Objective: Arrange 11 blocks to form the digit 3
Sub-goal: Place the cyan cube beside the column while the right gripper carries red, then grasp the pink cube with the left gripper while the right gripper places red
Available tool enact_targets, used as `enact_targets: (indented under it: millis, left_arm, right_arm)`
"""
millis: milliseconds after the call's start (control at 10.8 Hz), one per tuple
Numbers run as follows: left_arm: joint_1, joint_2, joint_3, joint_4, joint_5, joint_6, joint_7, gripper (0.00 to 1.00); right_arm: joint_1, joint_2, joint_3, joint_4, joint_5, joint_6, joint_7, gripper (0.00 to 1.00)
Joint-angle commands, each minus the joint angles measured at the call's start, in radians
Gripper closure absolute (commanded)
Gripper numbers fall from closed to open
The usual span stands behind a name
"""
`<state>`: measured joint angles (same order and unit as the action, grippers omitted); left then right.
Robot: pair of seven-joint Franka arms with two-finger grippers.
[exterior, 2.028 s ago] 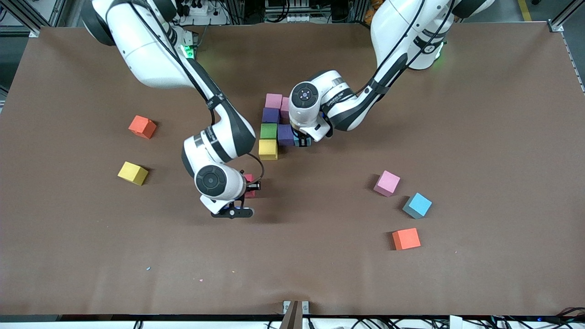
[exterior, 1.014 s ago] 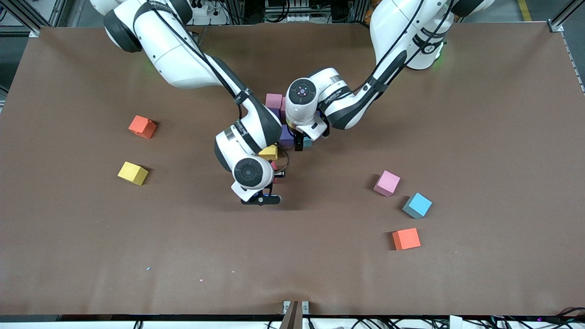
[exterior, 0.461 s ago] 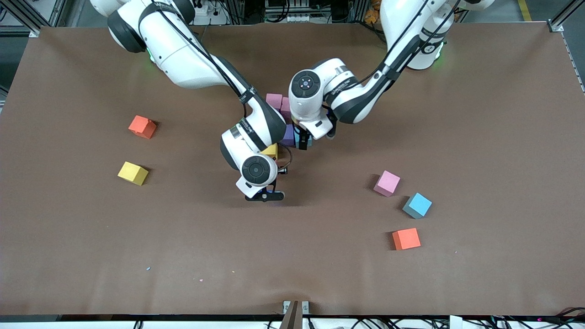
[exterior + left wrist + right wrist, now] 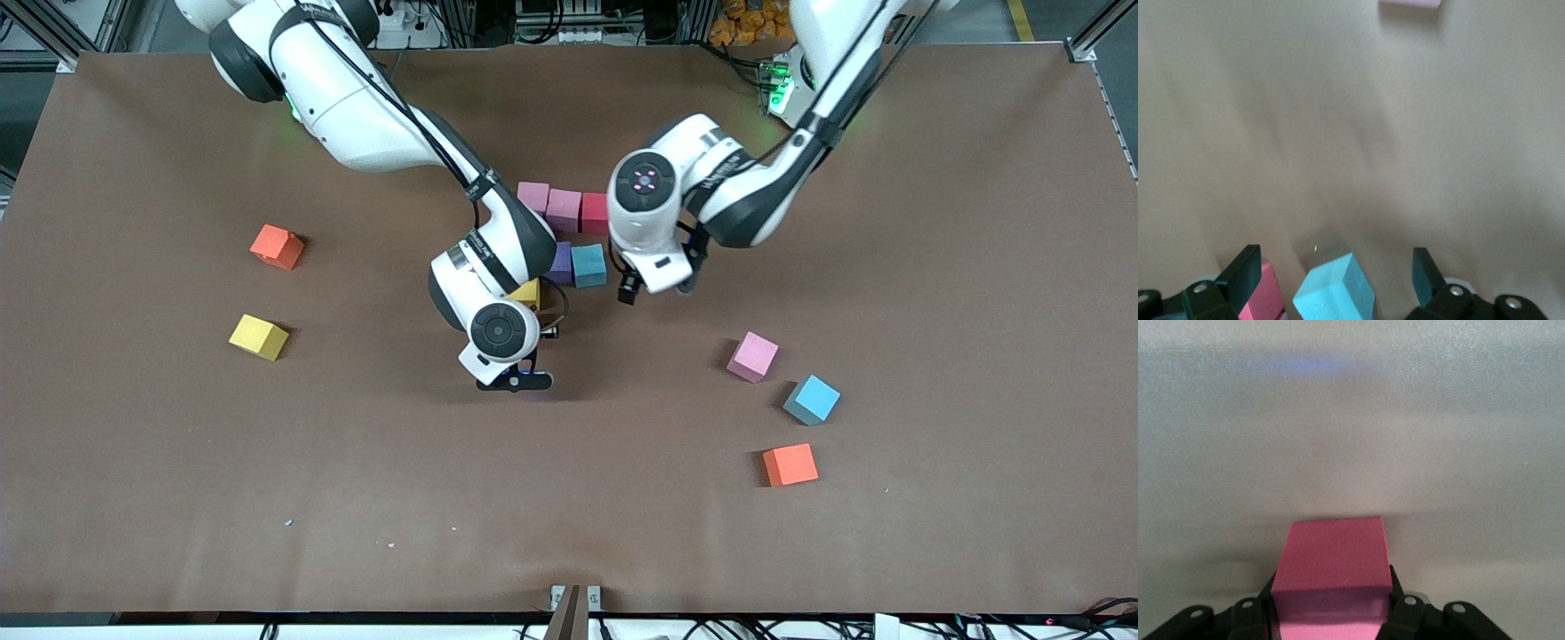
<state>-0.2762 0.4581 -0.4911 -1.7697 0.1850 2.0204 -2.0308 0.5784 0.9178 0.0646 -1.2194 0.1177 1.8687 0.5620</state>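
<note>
Blocks for the digit 3: part built, one more cube on its way.

The right claw (image 4: 1331, 613) is pinching a pink-red cube (image 4: 1331, 570) just over the desk (image 4: 569, 498), beside the yellow cube (image 4: 526, 292) at the near end of the figure. The left claw (image 4: 1338, 277) is spread wide and holds nothing; it is up over the desk by the light blue cube (image 4: 589, 265), toward the left arm's end. In the figure I can see two pink cubes (image 4: 563, 209) and a red cube (image 4: 594, 213) in the farthest bar, then a purple cube (image 4: 560, 262) touching the light blue one. The right arm hides the rest. Well apart, a loose pink cube (image 4: 752, 356) and a loose blue cube (image 4: 812, 399) wait, nearer the camera, toward the left arm's end. I think the near bar is not made yet.
</note>
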Motion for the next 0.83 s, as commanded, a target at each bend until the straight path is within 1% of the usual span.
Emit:
enact_targets:
  millis: [0,461,553,737]
  left_arm:
    - [0.057,-0.033,-0.009,-0.008,-0.025,-0.025,0.16,0.0]
    - [0.222,-0.029,-0.004,-0.008,-0.007,-0.025,0.577,0.0]
    - [0.257,-0.021,-0.003,-0.01,0.014,-0.022,0.668,0.0]
    - [0.304,0.008,-0.001,-0.008,0.086,-0.011,0.763,0.0]
  right_arm:
    - [0.003,-0.031,0.0,-0.058,-0.019,-0.005,0.021,1.0]
    - [0.014,-0.033,0.0,-0.065,-0.019,-0.005,0.024,1.0]
    - [0.017,-0.033,0.0,-0.066,-0.019,-0.006,0.024,1.0]
    - [0.018,-0.033,0.0,-0.066,-0.019,-0.006,0.024,1.0]
